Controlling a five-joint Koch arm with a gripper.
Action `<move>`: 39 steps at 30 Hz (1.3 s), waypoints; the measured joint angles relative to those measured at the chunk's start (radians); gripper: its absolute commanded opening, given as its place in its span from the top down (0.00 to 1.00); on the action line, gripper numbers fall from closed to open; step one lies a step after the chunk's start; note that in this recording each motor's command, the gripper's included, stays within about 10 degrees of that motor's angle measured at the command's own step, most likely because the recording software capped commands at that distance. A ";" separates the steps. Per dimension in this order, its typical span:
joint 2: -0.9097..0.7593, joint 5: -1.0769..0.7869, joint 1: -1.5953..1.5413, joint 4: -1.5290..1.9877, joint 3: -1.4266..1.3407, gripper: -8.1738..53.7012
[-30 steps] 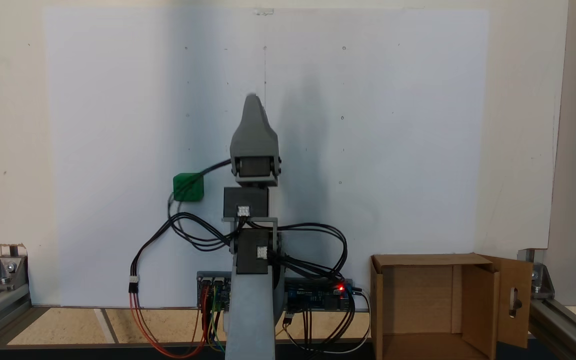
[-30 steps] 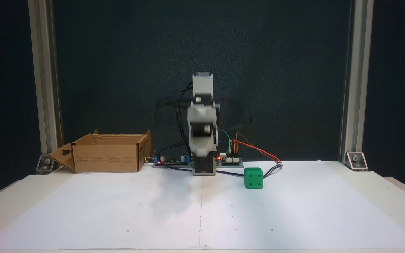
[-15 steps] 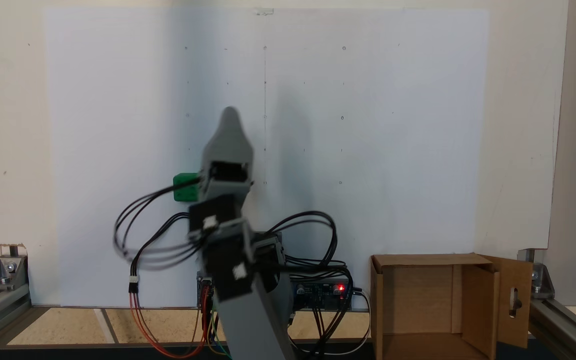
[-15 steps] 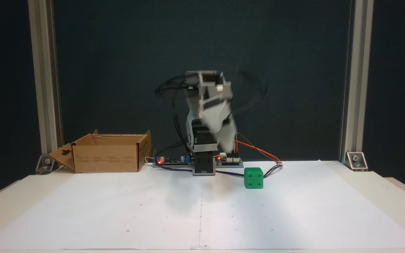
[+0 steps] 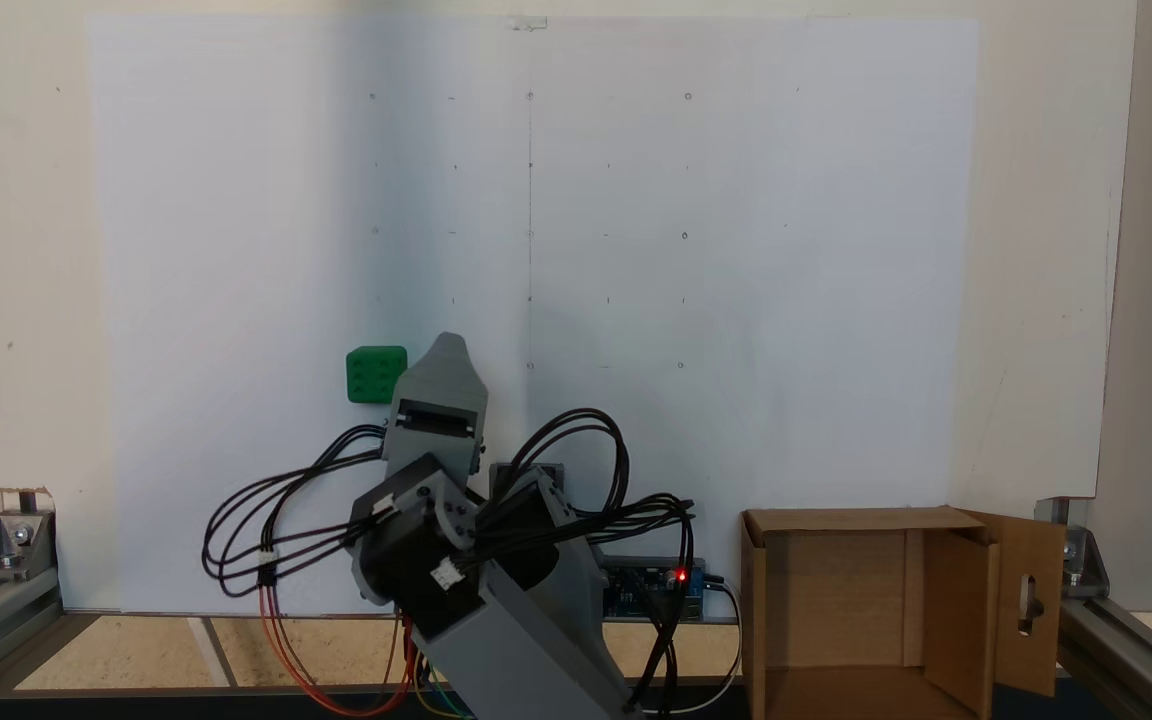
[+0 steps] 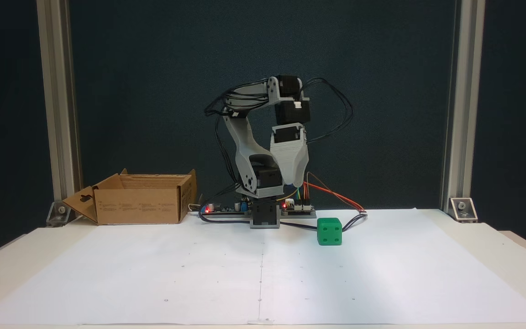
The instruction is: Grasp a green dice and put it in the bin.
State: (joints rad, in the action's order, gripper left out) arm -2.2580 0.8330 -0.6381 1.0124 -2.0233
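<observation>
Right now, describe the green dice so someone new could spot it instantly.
Start at the white paper sheet covering the table, then find the arm's base. The green dice sits on the paper beside it, the scene's one bright green cube, far smaller than the cardboard bin.

Grey printed arm (image 6: 244, 146) w/ black servos, looping black cables (image 5: 266, 510).

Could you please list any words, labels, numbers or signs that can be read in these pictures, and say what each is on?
No text can be read.
Box: small dark print in blocks across its front panel, too small to read.
Dice: no numerals, just indented pips; four show on its front face, and six on top.
Circuit boards: any markings are too small to tell.
</observation>
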 measured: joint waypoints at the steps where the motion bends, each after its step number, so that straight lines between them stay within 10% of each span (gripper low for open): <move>1: -0.002 0.006 -0.017 -0.002 0.021 0.24; 39: 0.330 0.077 -0.256 0.041 0.202 0.16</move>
State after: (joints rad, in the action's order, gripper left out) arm -1.9282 0.9097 -0.8943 1.0538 -1.8208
